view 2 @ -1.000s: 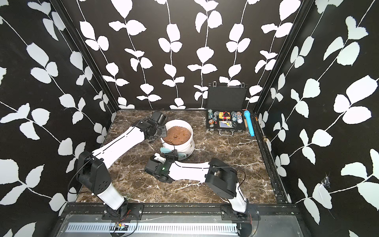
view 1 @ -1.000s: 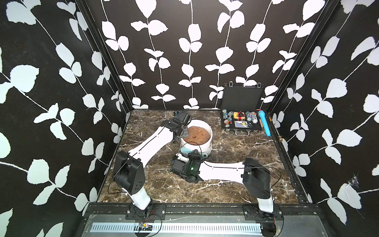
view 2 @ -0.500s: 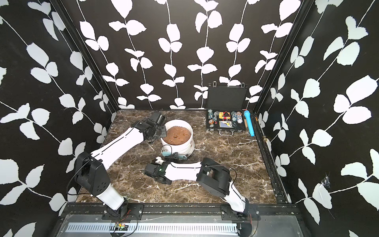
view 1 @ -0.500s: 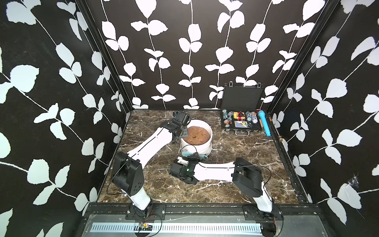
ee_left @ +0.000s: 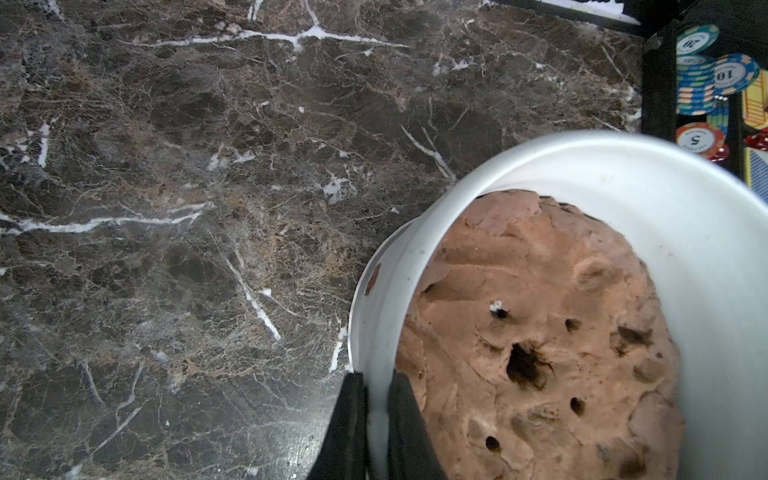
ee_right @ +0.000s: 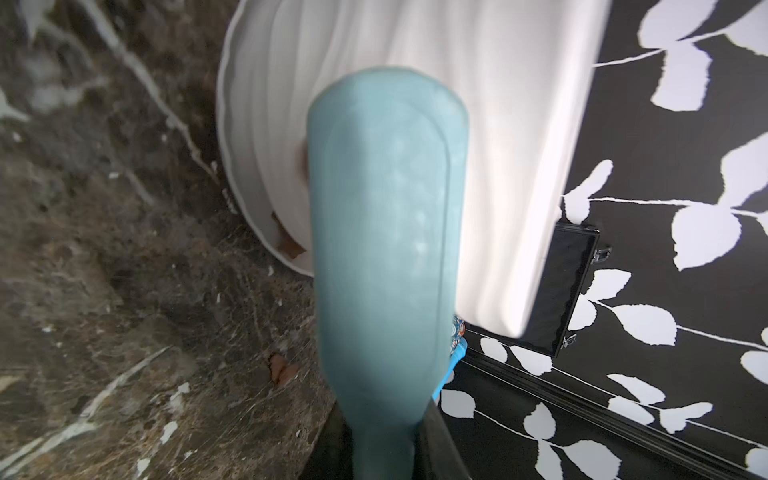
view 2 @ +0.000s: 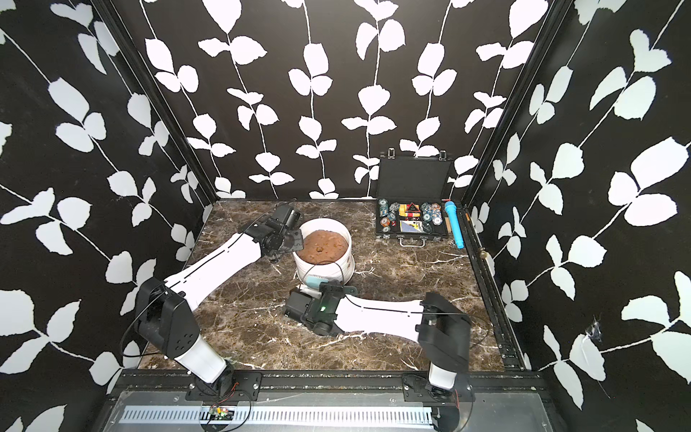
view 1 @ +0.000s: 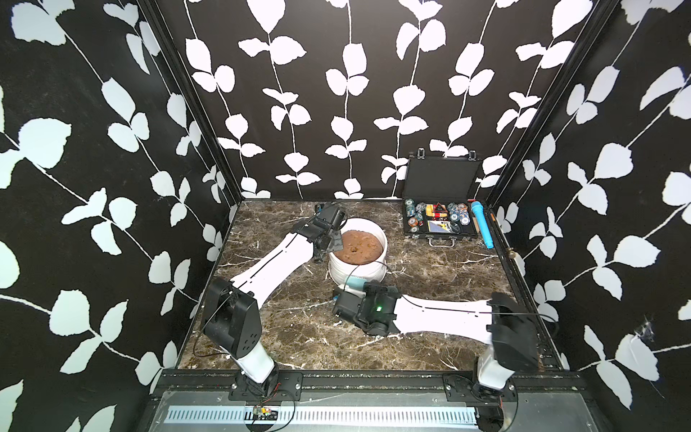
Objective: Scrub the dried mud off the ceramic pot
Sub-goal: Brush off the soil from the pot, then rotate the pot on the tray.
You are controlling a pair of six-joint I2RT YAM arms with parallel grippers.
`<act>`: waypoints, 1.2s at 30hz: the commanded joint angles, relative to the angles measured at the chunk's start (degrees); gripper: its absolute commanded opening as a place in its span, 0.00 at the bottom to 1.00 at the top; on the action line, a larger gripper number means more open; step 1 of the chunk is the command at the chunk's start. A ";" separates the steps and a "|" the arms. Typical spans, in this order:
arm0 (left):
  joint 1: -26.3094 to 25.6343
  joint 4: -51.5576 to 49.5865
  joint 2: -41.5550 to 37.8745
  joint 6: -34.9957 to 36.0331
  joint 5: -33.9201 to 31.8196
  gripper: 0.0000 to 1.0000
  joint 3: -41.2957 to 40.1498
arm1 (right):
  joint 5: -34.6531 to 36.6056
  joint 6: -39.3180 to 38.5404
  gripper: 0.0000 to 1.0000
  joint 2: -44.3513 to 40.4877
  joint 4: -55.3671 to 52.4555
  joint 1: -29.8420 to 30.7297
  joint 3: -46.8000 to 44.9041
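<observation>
Pot upright on the counter, mid-rear, well left of the open chip case. Both top views agree on the pot. It's filled with a soil mound, pit in the middle.

Left end effector: narrow, pinched on the pot rim. One finger is outside the wall, the other inside next to the soil. In a top view the left end effector sits at the rim's left side.

Right end effector: closed on the handle of a pale blue brush. The head lies along the pot's ribbed outer wall. In a top view the brush is on the near side, low by the base. Its back faces the wrist camera and hides the bristles, so I can't tell if they touch.

Mud: red-brown blotch on the wall just above the pot's base, right beside the brush edge. Second blotch higher up the wall, partly behind the brush. One flake loose on the counter near the handle. Left wrist view shows a small smear on the outer wall below the rim, just beyond the fingers.

Blue tube lies just right of the case.
</observation>
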 commanded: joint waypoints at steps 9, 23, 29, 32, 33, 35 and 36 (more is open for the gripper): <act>-0.60 -5.00 -2.30 -2.23 6.18 0.00 -2.37 | 1.51 3.94 0.00 7.19 -0.62 0.32 8.10; -0.45 -2.25 -1.58 12.79 0.09 0.00 -4.72 | -19.71 -6.61 0.00 -13.26 13.47 -4.76 -14.18; -0.08 -0.65 -0.03 25.83 -1.92 0.00 -3.04 | -25.88 -13.29 0.00 -23.11 18.26 -9.95 -23.22; 0.32 -0.13 1.10 32.10 -1.61 0.00 -1.88 | -26.74 -15.78 0.00 -27.42 17.66 -11.95 -25.30; 0.60 0.02 1.58 33.94 -0.92 0.00 -1.36 | -26.56 -16.31 0.00 -28.36 17.14 -12.34 -25.56; 1.07 0.46 2.66 38.29 -0.39 0.00 -0.51 | -26.58 -16.61 0.00 -29.72 16.47 -13.10 -25.95; 1.39 0.25 3.35 40.16 0.30 0.00 0.23 | -26.84 -16.52 0.00 -30.31 16.30 -13.30 -26.07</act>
